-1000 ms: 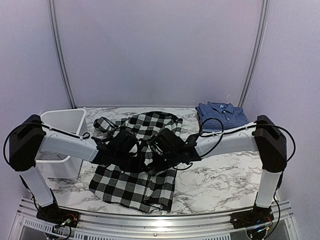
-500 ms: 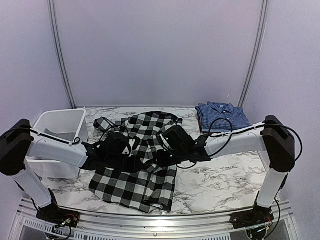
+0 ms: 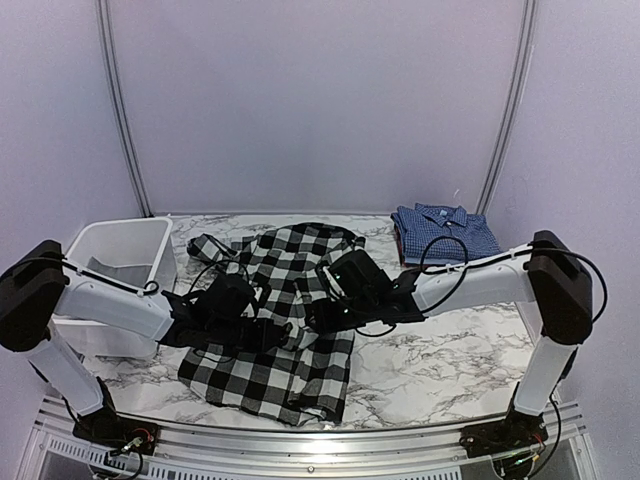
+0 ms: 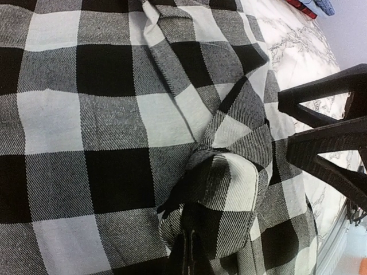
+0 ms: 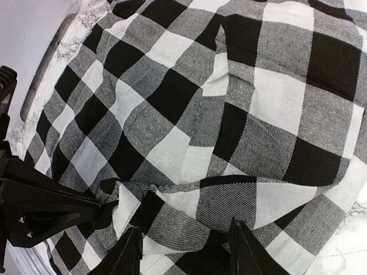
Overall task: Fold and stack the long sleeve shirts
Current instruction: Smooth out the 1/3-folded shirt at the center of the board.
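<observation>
Left gripper: fingers pressed together, pinching a raised fold of the check shirt; right gripper: fingers spread apart, cloth lying between them

Left claw pinched, right claw parted

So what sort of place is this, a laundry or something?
Probably a robot test booth rather than a laundry. A left arm and a right arm stand at the edge of a marble-patterned table enclosed by plain lilac walls. On it are a black-and-white checked shirt, a folded blue shirt and a white bin.
</observation>
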Tool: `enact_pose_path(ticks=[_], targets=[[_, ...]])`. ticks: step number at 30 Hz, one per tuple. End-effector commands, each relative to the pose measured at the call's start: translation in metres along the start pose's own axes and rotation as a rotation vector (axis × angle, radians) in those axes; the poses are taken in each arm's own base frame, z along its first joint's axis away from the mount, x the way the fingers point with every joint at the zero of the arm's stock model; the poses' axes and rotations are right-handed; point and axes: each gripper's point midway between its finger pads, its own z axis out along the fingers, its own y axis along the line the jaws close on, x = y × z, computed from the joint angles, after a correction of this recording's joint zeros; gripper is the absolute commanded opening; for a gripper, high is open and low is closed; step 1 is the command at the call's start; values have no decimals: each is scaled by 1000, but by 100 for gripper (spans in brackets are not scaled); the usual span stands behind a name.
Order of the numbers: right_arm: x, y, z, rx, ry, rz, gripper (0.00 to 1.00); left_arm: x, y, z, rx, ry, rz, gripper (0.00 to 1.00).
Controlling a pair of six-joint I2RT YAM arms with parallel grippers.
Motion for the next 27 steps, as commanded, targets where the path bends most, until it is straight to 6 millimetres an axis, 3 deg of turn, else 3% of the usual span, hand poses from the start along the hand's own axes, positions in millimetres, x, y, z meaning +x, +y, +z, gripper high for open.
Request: enact_pose_path(ticks=[1, 8, 18, 27], targets=[[-16, 3, -9, -8, -53, -8, 48, 1, 3, -9, -17, -14, -12, 0], [-3, 3, 6, -20, 0, -30, 41, 3, 4, -10, -15, -12, -16, 0], [23, -3, 38, 25, 82, -89, 43, -3, 6, -17, -23, -40, -46, 20], [24, -7, 40, 87, 80, -121, 46, -12, -6, -10, 34, -33, -84, 22]])
